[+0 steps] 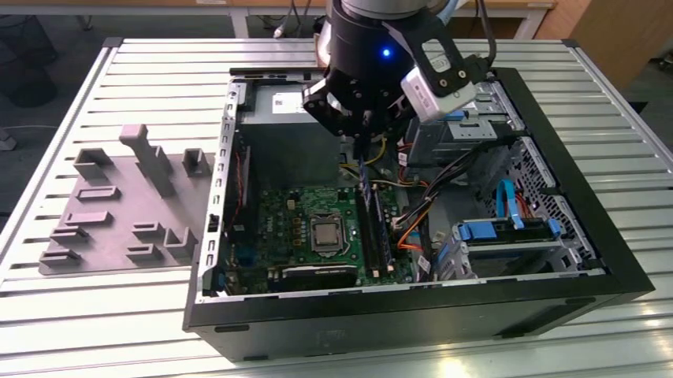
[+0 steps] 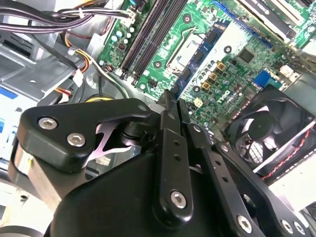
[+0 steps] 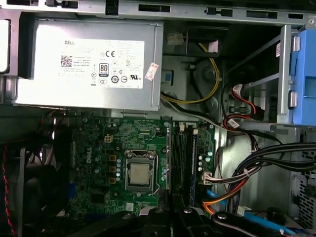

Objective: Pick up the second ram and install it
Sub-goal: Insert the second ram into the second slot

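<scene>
Slatted metal counter (image 1: 126, 315) carries an open PC case (image 1: 421, 323) and a grey fixture (image 1: 116, 213). Inside lies the motherboard (image 1: 305, 213) with its memory slots (image 3: 181, 163). Above them hangs the claw (image 1: 363, 161), fingers (image 2: 170, 118) drawn narrow; they pinch the ram. One stick (image 1: 370, 228) stands in the slots.

Second ram (image 1: 365, 175): thin dark stick, upright on edge, hanging just below the gripper (image 1: 364, 157) fingertips, apparently pinched between them, above the motherboard slots.
</scene>
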`<control>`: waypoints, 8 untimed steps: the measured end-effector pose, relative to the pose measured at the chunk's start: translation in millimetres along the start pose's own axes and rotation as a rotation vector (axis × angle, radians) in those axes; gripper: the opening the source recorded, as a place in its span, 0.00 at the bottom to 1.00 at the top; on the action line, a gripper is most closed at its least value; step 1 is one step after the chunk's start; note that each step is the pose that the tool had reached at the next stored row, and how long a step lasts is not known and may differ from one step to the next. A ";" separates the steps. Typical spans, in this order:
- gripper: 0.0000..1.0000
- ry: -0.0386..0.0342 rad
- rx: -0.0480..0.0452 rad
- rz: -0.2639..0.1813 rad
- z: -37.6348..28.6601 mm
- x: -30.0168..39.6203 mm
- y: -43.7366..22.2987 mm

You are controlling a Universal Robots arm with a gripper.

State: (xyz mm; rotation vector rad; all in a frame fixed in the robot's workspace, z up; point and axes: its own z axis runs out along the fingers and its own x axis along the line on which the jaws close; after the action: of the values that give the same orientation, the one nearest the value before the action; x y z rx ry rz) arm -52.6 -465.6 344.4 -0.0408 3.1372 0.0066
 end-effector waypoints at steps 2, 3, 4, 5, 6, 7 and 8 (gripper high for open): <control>0.14 0.0000 0.0000 0.001 3.1 -0.7 -0.1; 0.14 0.0000 0.0000 0.002 4.5 -1.0 -0.1; 0.14 0.0000 0.0000 0.002 5.7 -1.2 -0.2; 0.14 0.0000 0.0000 0.003 7.0 -1.2 -0.2; 0.14 0.0000 0.0000 0.003 7.7 -1.2 -0.2; 0.14 0.0001 0.0001 0.003 7.9 -1.3 -0.2; 0.14 0.0001 0.0002 0.003 7.9 -1.3 -0.2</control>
State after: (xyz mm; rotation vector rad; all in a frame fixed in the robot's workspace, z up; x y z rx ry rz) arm -51.2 -465.7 336.5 -0.0364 3.1374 0.0063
